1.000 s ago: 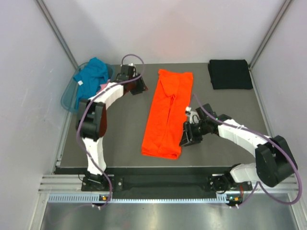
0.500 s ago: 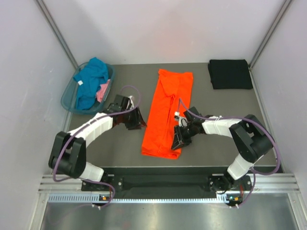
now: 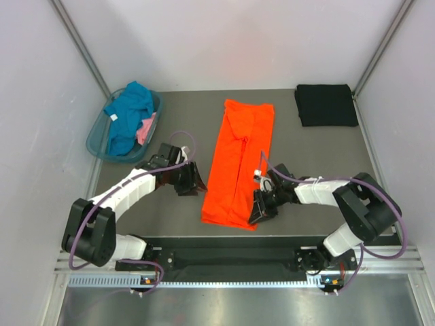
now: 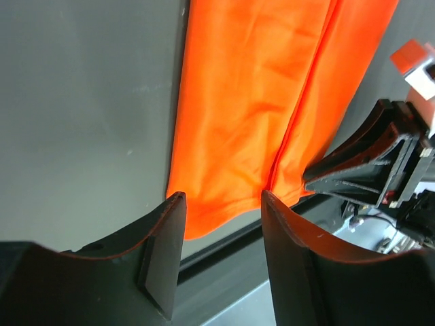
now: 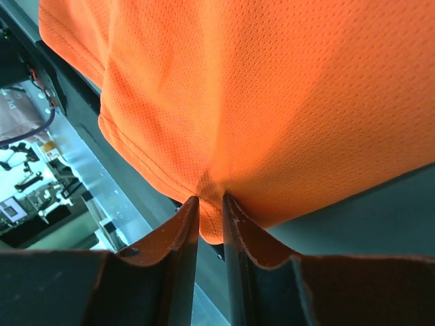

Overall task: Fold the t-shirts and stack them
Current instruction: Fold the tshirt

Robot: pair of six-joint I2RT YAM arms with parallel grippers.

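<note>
The orange t-shirt point(image 3: 238, 159) lies folded into a long strip down the middle of the grey table. My right gripper point(image 3: 259, 208) is shut on its near right corner, and the wrist view shows the hem point(image 5: 212, 224) pinched between the two fingers. My left gripper point(image 3: 198, 182) stands open just left of the shirt's near left edge point(image 4: 204, 217), with nothing between its fingers point(image 4: 166, 258). A folded black t-shirt point(image 3: 326, 104) lies at the far right corner. The teal t-shirt point(image 3: 129, 112) and a pink one point(image 3: 144, 129) sit in the basket.
The translucent blue-green basket point(image 3: 98, 146) stands at the far left of the table. The table's near edge and a black rail point(image 3: 224, 239) run just below the orange shirt's hem. White walls close in left, right and behind.
The left arm swung from the basket down to the shirt's near left edge and opened a little wider. The right gripper closed on the near right corner.
</note>
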